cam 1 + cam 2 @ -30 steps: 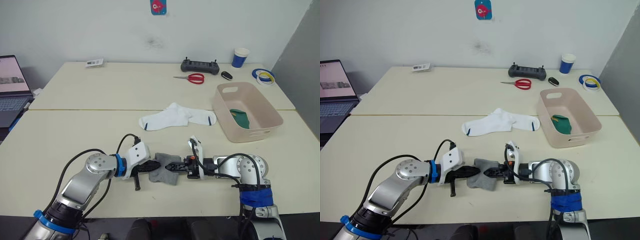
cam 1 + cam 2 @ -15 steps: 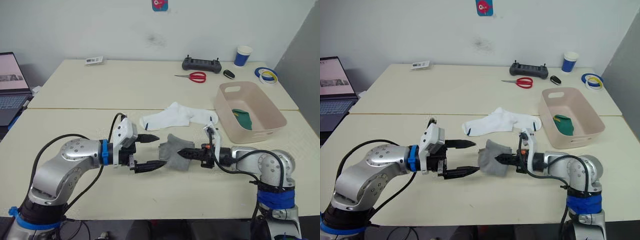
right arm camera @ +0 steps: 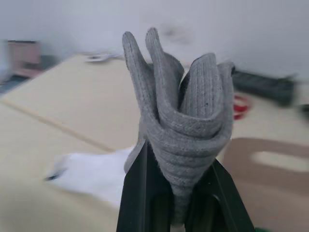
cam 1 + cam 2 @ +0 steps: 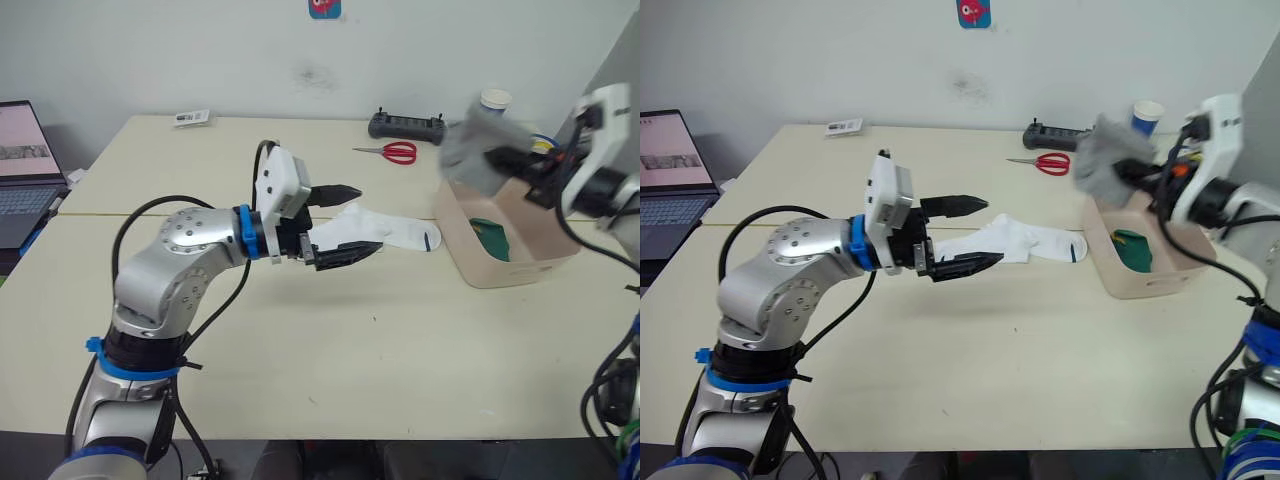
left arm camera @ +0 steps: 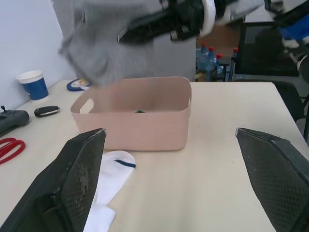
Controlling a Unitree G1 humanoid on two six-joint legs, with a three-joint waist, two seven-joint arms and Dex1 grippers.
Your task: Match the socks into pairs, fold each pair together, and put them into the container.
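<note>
My right gripper is shut on a folded bundle of grey socks, held in the air above the left side of the pink-beige container. The wrist view shows that bundle clamped between the black fingers. A dark green sock lies inside the container. Two white socks with dark toe tips lie on the table left of the container. My left gripper hangs open and empty just above their left end, pointing toward the container.
At the back of the table lie red scissors, a black controller, a blue-and-white cup and a small card. A laptop stands at the far left. A key fob lies near the cup.
The left gripper has let go of the grey socks, opened, and moved up over the white socks. The right gripper has carried the grey bundle up and right, over the container.
</note>
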